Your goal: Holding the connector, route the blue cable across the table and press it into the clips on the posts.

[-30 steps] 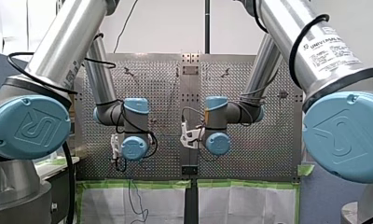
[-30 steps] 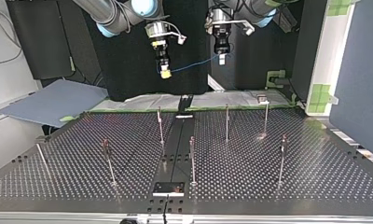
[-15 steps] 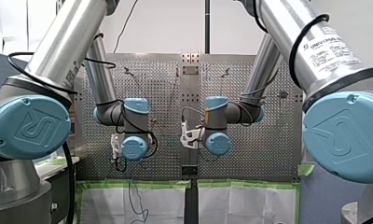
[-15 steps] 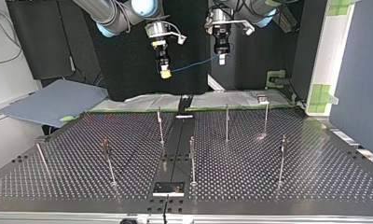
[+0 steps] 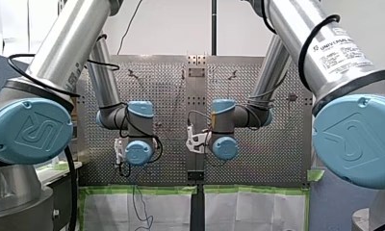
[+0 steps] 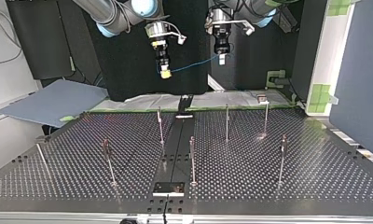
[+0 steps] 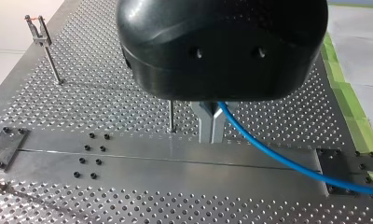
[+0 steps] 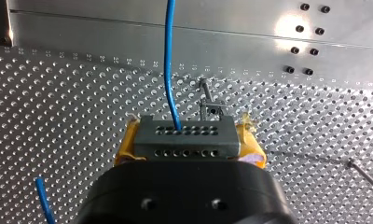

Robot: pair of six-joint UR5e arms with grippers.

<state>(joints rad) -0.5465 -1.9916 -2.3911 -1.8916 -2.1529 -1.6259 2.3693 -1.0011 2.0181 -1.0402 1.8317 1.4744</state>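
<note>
In the right wrist view my right gripper (image 8: 188, 145) is shut on a grey connector (image 8: 194, 135) with rows of holes, held between its yellow pads (image 8: 124, 148). The blue cable (image 8: 169, 60) leaves the connector and runs ahead over the perforated table. In the top view the blue cable (image 6: 194, 64) spans the gap from my right gripper (image 6: 165, 72) to my left gripper (image 6: 221, 58); both hang well above the table. In the left wrist view the metal fingers (image 7: 208, 127) of my left gripper (image 7: 211, 139) are shut on the blue cable (image 7: 278, 158), which trails off sideways.
Several thin posts with clips stand on the perforated table (image 6: 315, 177), among them a near-centre post (image 6: 192, 158), one further back (image 6: 227, 122) and one at the top view's left (image 6: 108, 161). A metal strip (image 6: 175, 149) runs down the middle. A loose blue cable end (image 8: 44, 200) shows beside my right gripper.
</note>
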